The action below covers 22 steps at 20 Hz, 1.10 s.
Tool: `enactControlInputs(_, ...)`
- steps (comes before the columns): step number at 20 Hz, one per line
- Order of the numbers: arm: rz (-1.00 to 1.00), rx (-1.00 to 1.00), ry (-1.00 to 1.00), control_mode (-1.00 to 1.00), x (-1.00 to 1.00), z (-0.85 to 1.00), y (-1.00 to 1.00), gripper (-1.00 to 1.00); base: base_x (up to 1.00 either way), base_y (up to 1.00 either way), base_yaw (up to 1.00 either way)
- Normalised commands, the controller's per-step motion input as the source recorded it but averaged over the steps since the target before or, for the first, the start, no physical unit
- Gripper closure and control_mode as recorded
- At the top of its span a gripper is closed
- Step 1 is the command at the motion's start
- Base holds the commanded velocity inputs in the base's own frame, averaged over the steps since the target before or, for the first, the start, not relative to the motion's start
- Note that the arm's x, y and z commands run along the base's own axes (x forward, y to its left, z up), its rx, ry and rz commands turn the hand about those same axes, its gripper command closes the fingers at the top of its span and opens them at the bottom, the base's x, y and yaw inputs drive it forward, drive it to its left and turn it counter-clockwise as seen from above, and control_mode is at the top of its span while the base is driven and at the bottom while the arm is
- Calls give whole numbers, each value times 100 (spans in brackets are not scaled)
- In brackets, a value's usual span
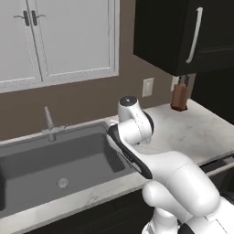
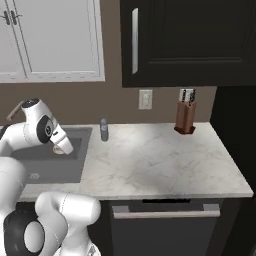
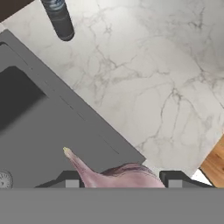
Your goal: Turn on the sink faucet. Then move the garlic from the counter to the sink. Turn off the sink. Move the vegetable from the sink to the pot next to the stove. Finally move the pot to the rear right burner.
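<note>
Over the sink point(image 1: 27, 169), at the left of the scene, the white arm bends forward and down, its hand hanging above the basin's right-hand part near the rim that meets the counter point(image 2: 160, 160). In the left base view the faucet point(image 1: 48, 122) stands at the back edge of the basin, its thin spout angled up and to the left, and the round drain point(image 1: 62, 183) shows on the grey floor of the basin. In the hand view the gripper point(image 3: 120, 183) points down over the basin, its two dark finger tips point(image 3: 72, 180) standing apart on either side of the garlic point(image 3: 114, 176); the pale purple bulb sits between them with its tapered stem poking out to the upper left, so the jaws are closed on the garlic at a middling width. The bulb hangs above the dark sink floor, just inside the sink's edge. Further right, on the marble counter just beside the sink's back corner, a small grey bottle point(image 2: 103, 129) stands upright. Beyond it the white outlet point(image 2: 145, 99) is set in the brown wall. At the far right a wooden knife block point(image 2: 185, 119) stands against the wall beneath the dark upper cabinet point(image 2: 195, 40).
</note>
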Motion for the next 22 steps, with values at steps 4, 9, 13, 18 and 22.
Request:
enactControlInputs(4,0,0,0,100,0,0,0,100,-36,-21,-38)
enactControlInputs(9,0,0,0,100,0,0,0,100,-44,-18,-40)
enactControlInputs(13,0,0,0,100,0,0,0,100,-47,-19,-41)
enactControlInputs(18,0,0,0,100,0,0,0,100,-38,-17,-40)
enactControlInputs(22,0,0,0,100,0,0,0,100,-33,-28,-40)
